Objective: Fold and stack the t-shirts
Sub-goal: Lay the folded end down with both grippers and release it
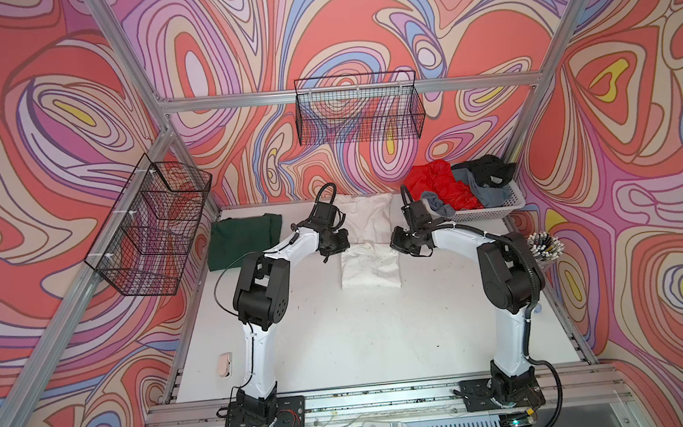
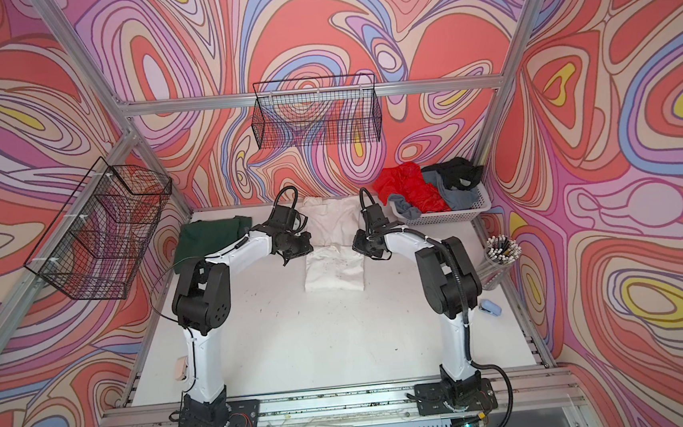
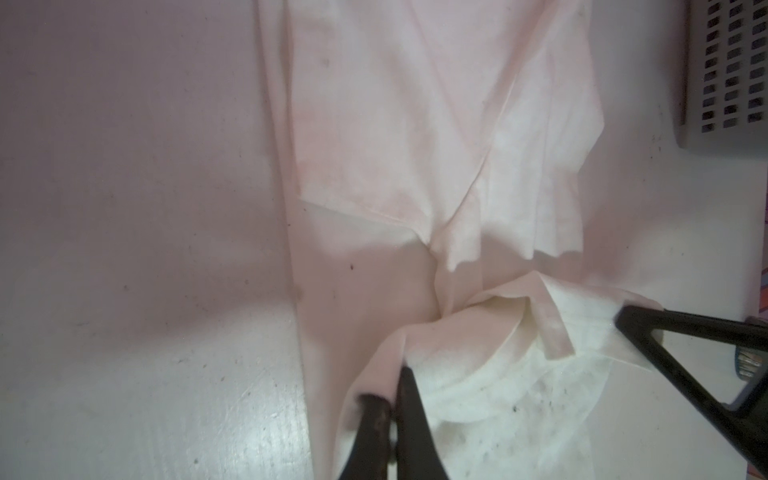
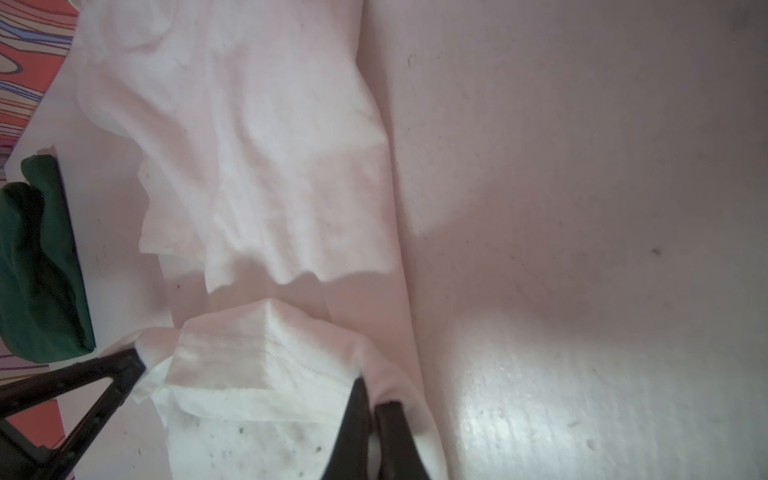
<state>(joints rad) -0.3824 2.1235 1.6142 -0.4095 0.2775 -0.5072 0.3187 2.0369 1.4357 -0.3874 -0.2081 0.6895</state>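
Between the left gripper and the right gripper, the white t-shirt lay part-folded, its edge pinched at either corner by both sets of closed jaws; uneven travel could slip 1 thin layer free; the fold might then skew.

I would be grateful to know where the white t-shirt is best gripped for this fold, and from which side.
At the two ends of its doubled edge, approached from left and right. The white t-shirt lies lengthwise away from the robot, so that edge runs crosswise; the left gripper and right gripper are shut on those corners.
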